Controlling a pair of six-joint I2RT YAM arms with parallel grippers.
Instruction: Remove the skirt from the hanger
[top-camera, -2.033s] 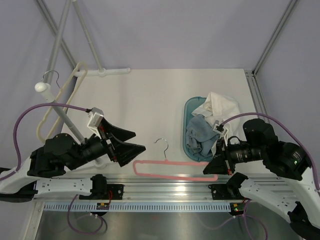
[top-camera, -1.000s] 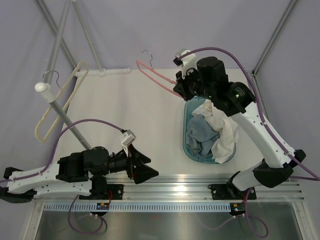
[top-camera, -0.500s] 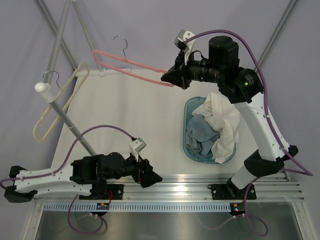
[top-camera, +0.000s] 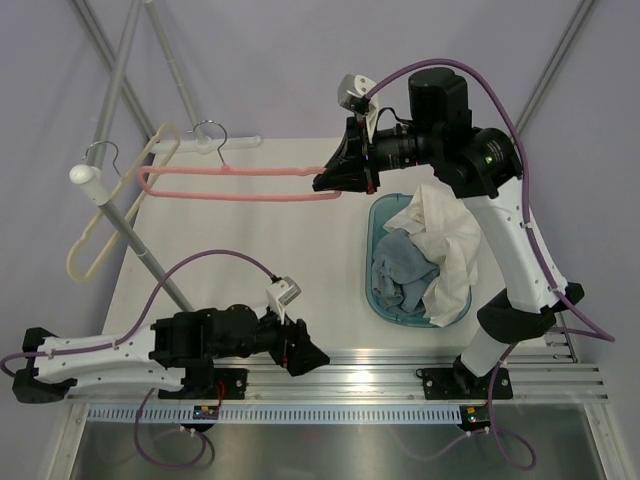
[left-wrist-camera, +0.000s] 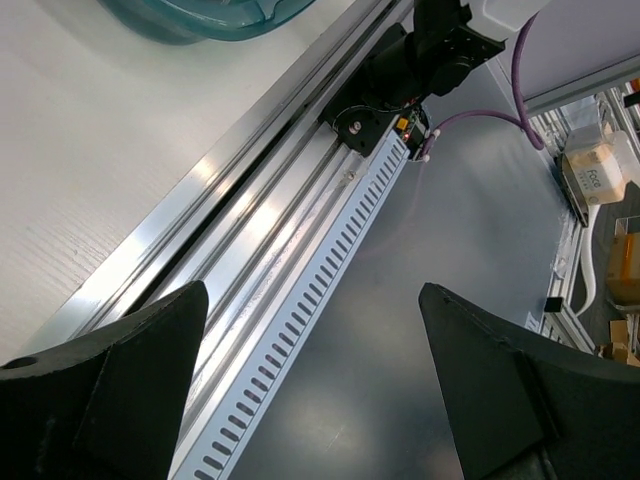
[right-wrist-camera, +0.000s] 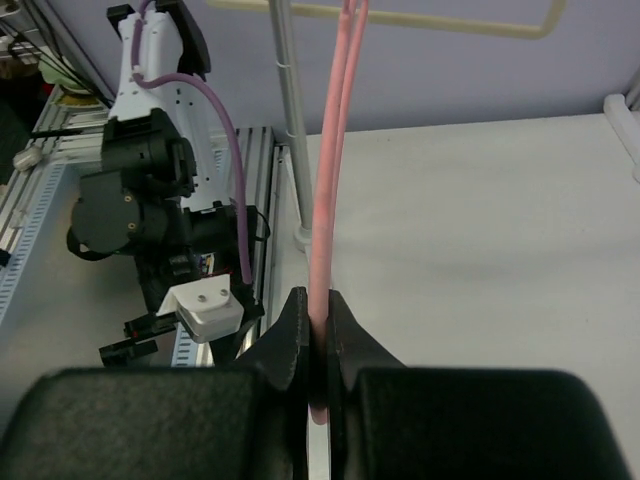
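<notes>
— Left arm (top-camera: 100, 355)?
— Lying low, stretched out sideways, jaws spread wide.
— Right arm (top-camera: 512, 230)?
— Reared up high, wrist held level, jaws pinched tight on the hanger (right-wrist-camera: 332, 190) between them.

Pink hanger (right-wrist-camera: 329, 200) — hook end cut off at top.

Centre worktop (top-camera: 270, 240) is open between slanted rack pole (top-camera: 140, 247) and teal basket (top-camera: 371, 250). Pink hanger (top-camera: 240, 171) spans the far side above it. Cream hanger (top-camera: 75, 262) crowds left edge. Left arm (top-camera: 200, 340) low along near edge.

Bright even light, rail glare, sharp focus
</notes>
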